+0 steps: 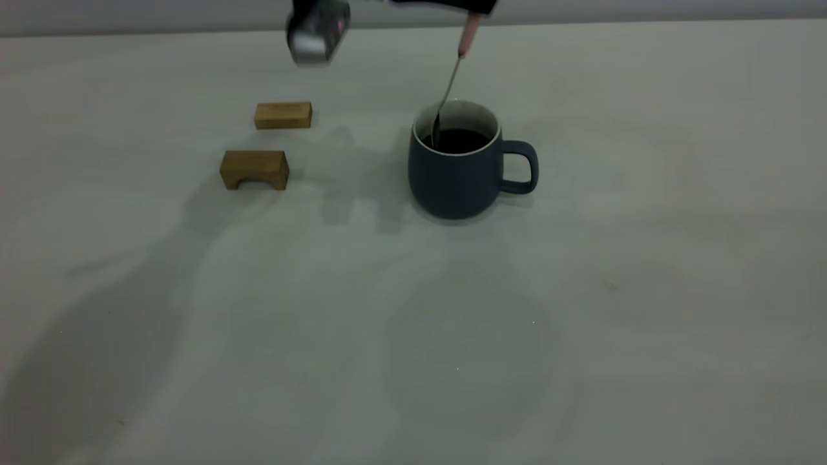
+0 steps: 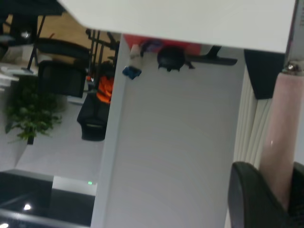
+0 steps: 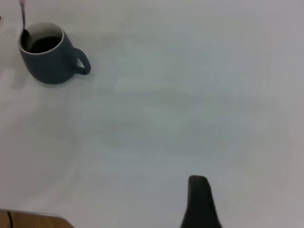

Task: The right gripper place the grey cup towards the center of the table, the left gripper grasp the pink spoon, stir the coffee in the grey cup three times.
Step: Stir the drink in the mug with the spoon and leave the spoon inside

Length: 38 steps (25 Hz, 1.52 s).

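Note:
The grey cup [image 1: 455, 174] stands upright near the middle of the table [image 1: 413, 323], its handle towards the right. It holds dark coffee [image 1: 460, 140]. At the top edge of the exterior view, my left gripper [image 1: 471, 5] is shut on the pink spoon [image 1: 469, 35]. The spoon's metal neck slants down into the cup, with the bowl at the coffee's left edge. In the left wrist view the pink handle [image 2: 280, 142] sits against a black finger [image 2: 251, 194]. My right gripper [image 3: 199, 202] hangs well away from the cup [image 3: 47, 59], above bare table.
Two tan wooden blocks lie left of the cup, a flat one [image 1: 283, 115] and an arched one [image 1: 254, 169]. The left arm's silver wrist box [image 1: 316, 32] hangs above them. The table's far edge runs well behind the cup.

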{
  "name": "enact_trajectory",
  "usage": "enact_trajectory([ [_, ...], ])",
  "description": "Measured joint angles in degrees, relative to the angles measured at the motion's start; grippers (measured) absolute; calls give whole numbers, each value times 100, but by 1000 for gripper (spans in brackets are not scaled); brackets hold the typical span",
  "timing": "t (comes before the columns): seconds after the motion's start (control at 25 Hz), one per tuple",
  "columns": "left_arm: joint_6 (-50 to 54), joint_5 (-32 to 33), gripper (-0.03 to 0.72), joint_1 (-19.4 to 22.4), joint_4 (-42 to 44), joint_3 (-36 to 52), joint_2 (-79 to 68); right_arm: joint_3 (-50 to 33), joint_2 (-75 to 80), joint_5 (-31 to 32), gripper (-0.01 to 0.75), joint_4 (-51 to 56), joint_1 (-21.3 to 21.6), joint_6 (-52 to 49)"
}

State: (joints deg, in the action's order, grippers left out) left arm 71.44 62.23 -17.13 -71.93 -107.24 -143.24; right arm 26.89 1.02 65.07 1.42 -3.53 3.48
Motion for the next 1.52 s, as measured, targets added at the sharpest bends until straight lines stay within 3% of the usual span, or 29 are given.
enact_trajectory([
  [0.2, -276, -312, 178, 0, -86, 0, -355, 0, 0, 0, 582, 0, 0, 0],
  [0.36, -795, -567, 178, 0, -627, -4, -580, 0, 0, 0, 582, 0, 0, 0],
  [0.56, -807, -276, 178, 0, -1322, -4, -816, -1, 0, 0, 582, 0, 0, 0],
  [0.72, -124, -154, 178, 0, -1007, -4, -795, -1, 0, 0, 582, 0, 0, 0],
  [0.88, -175, -482, 178, 5, -401, -114, -656, -1, 0, 0, 582, 0, 0, 0],
  [1.04, -622, -506, 178, 5, -586, -178, -655, -1, 0, 0, 582, 0, 0, 0],
  [1.2, -397, -155, 178, 0, -700, -178, -748, -1, 0, 0, 582, 0, 0, 0],
  [1.36, 121, -97, 178, 0, -271, -178, -668, -1, 0, 0, 582, 0, 0, 0],
  [1.52, -80, -380, 178, 12, -64, -227, -578, -1, 0, 0, 582, 0, 0, 0],
])
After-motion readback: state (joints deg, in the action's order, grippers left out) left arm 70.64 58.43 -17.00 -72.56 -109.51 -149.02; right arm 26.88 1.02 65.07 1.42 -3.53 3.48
